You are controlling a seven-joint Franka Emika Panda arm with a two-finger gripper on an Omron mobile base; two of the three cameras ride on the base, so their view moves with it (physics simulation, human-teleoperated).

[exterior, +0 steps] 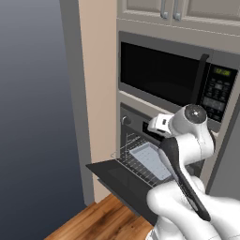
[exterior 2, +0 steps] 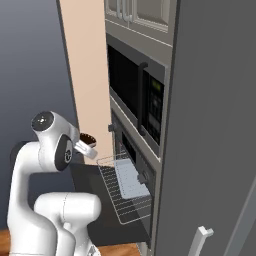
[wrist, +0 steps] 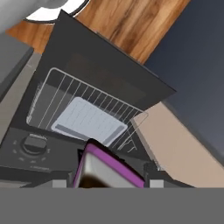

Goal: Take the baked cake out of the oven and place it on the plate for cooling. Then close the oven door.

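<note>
Holding the cake (exterior 2: pixel 88 138), dark brown with a purple-rimmed wrapper, between widely parted fingers; gripper (wrist: pixel 111 183) at bottom centre of the hand view, cake seen left of centre in the right base view, lifted clear above the oven door (exterior: pixel 117 180). Door dropped flat, lower centre of the left base view. Wire rack (exterior 2: pixel 122 202) slid out over it, carrying a pale tray (exterior: pixel 151 161). Oven (exterior: pixel 136 123) under the black microwave (exterior: pixel 173 75).
</note>
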